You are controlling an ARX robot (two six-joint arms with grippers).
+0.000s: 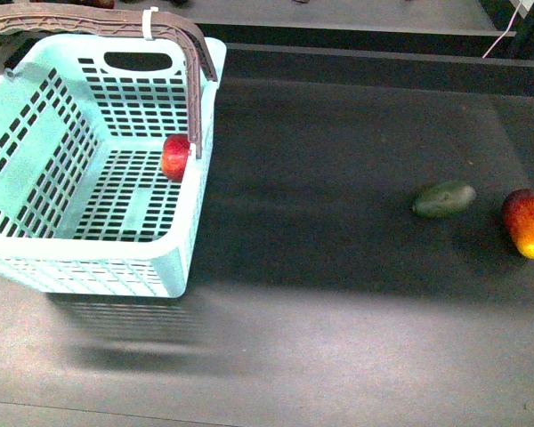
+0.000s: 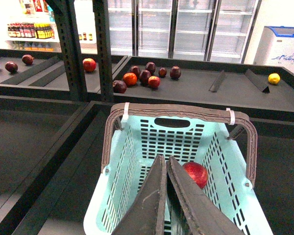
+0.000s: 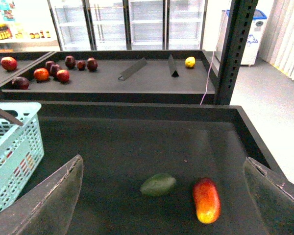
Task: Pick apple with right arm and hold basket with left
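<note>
Dark shelving lies under me; my left gripper, pinched together and holding nothing, hangs over the basket, the apple just beyond its tips; my right gripper gapes wide, likewise unladen.

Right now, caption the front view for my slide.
Apple in the basket; two other fruits lie on the shelf to its right.

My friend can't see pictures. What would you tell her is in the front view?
A pale turquoise basket sits at the left of a dark shelf, with a red apple inside by its right wall. Far to the right lie a dark green oval fruit and a long red-and-yellow fruit. No robot arm shows.
</note>
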